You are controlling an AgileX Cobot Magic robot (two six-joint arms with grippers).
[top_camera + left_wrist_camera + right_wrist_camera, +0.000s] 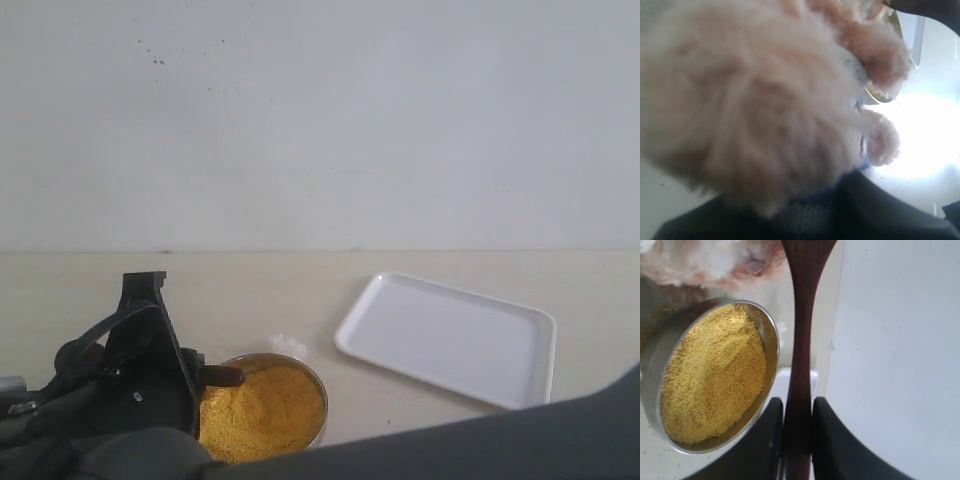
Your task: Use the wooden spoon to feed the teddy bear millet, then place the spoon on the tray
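1. A round shiny metal bowl (771, 335) is filled almost to the rim with fine yellow-orange millet (715, 375); a few loose grains are scattered on the pale tabletop (300, 280) around it.
2. A flat white rectangular plastic tray (450, 340) with rounded corners is set near the bowl, apart from it, and nothing is held in it.
3. A small dark reddish-brown wooden spoon (802, 315) is clamped by its thin handle between the two dark fingers of the right gripper (797, 405). The end of its handle is seen in the exterior view at the bowl's rim, just beside the right arm.
4. A fluffy light-brown teddy bear (755, 100) is pressed close to the left wrist camera and is blurred. Its blue shirt fabric is pinched between the dark fingers of the left gripper (810, 212).
5. The bear's fur is seen just beyond the bowl, near the spoon's oval end.
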